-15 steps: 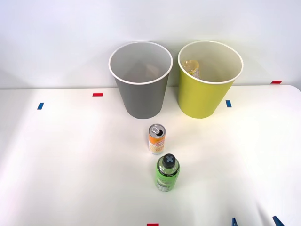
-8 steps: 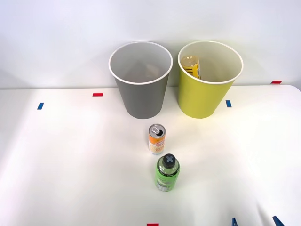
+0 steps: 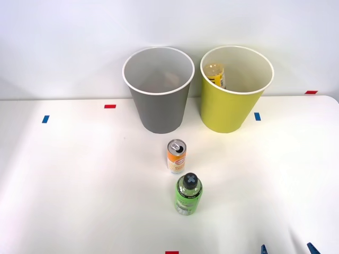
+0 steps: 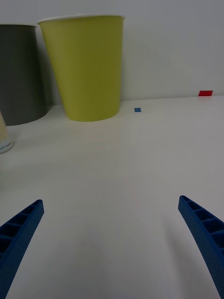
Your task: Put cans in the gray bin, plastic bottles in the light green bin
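Front view: our right gripper [image 3: 286,248] hangs near-right, fingers spread, empty; can [image 3: 176,156] and green bottle [image 3: 188,194] stand upright mid-table.

White table, tape marks, pale wall

The table [image 3: 69,180] carries red tape [image 3: 109,106] and blue tape [image 3: 45,119] toward the left, blue tape [image 3: 257,116] and red tape [image 3: 311,92] toward the right, red tape [image 3: 171,252] at the near edge; the wall [image 3: 63,42] stands behind.
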Available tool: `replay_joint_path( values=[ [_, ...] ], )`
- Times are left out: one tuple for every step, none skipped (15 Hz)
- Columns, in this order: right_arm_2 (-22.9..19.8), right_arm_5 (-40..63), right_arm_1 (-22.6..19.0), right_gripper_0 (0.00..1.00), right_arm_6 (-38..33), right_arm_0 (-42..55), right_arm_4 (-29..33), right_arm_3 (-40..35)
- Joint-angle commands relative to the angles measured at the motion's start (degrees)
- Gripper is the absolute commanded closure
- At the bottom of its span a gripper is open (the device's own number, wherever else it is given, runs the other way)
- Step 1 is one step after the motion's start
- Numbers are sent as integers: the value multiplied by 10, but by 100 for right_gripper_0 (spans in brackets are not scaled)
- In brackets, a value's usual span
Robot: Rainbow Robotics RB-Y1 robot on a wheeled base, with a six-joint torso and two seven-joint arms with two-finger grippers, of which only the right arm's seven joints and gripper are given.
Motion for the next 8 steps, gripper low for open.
replay_joint_path(
  values=[
    [0,0,0,0,0,0,0,0],
    [0,0,0,0,0,0,0,0],
    [0,0,0,0,0,0,0,0],
    [0,0,0,0,0,0,0,0],
    [0,0,0,0,0,0,0,0],
    [0,0,0,0,0,0,0,0],
    [0,0,0,0,0,0,0,0],
    [0,0,0,0,0,0,0,0]
  ],
)
